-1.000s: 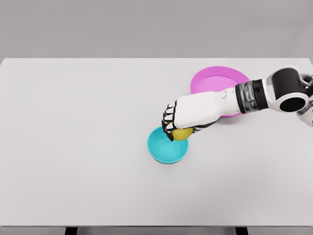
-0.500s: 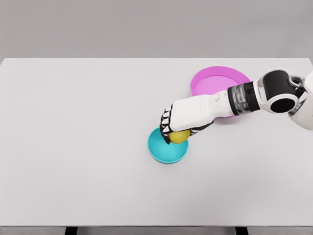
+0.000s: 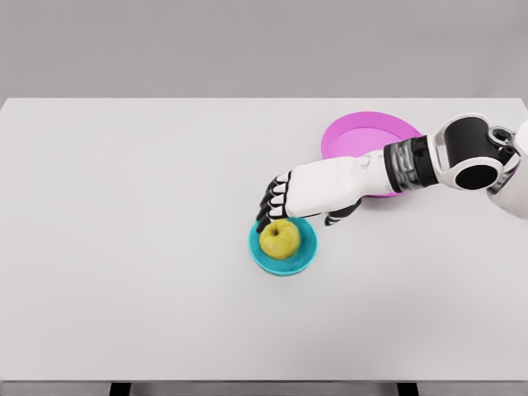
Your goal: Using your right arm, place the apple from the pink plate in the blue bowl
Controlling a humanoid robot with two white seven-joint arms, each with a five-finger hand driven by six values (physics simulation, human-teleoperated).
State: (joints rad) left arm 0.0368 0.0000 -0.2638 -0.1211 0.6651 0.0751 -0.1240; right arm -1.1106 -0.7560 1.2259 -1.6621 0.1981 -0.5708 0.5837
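My right hand [image 3: 299, 193] over the bowl's [image 3: 306, 255] far rim, fingers apart, holding nothing, apple [image 3: 280, 239] in bowl just below my fingertips, plate [image 3: 363, 132] behind my wrist

The table [image 3: 124, 247] has a matt, smooth white top. The bowl [image 3: 307, 254] and the plate [image 3: 363, 130] look like smooth plastic with little shine. The apple [image 3: 280, 239] has slightly dull skin. The right hand [image 3: 309, 191] has a glossy white shell
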